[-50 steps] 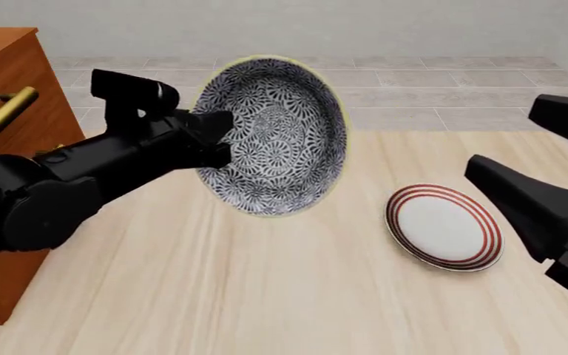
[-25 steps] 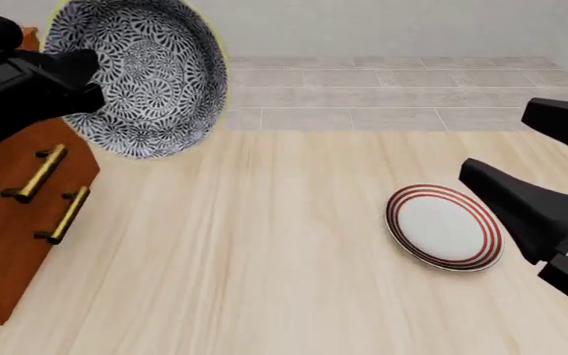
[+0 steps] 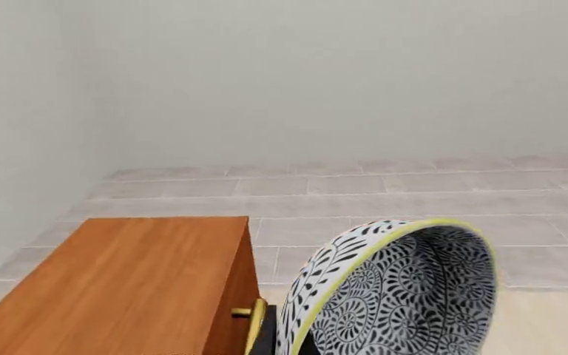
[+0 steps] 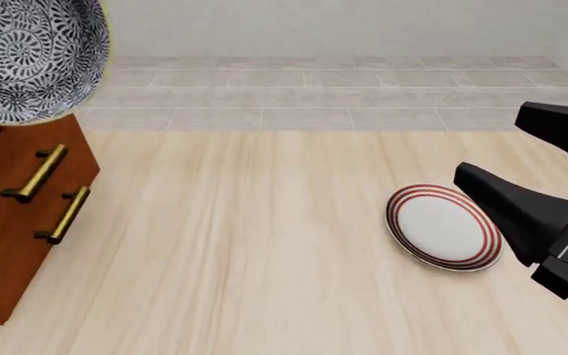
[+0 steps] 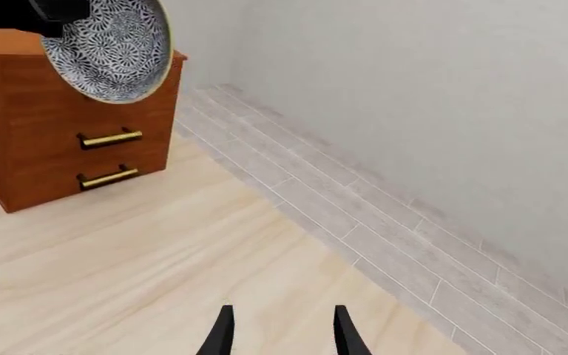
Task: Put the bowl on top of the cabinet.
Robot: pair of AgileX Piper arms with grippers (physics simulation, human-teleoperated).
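The bowl [image 4: 27, 59], blue-black patterned with a pale yellow rim, hangs tilted on its side with its inside facing the front camera. It is level with the cabinet's top front edge and covers the cabinet's top drawer front. The reddish-brown cabinet [image 4: 12, 214] stands at the table's left edge. In the left wrist view the bowl [image 3: 402, 296] is close up beside the cabinet top [image 3: 126, 288]. My left gripper [image 5: 67, 18] is shut on the bowl's rim and lies outside the front view. My right gripper [image 4: 489, 146] hovers open over the right side, holding nothing.
A white plate with red rings [image 4: 444, 225] lies on the wooden table just left of the right gripper. Brass bar handles [image 4: 35, 174] stick out from the cabinet's drawer fronts. A grey tiled floor and a pale wall lie beyond the table.
The left arm has carried the bowl up and to the left, from over the table's middle to the cabinet's top edge, and left the front view. The right gripper has barely shifted.
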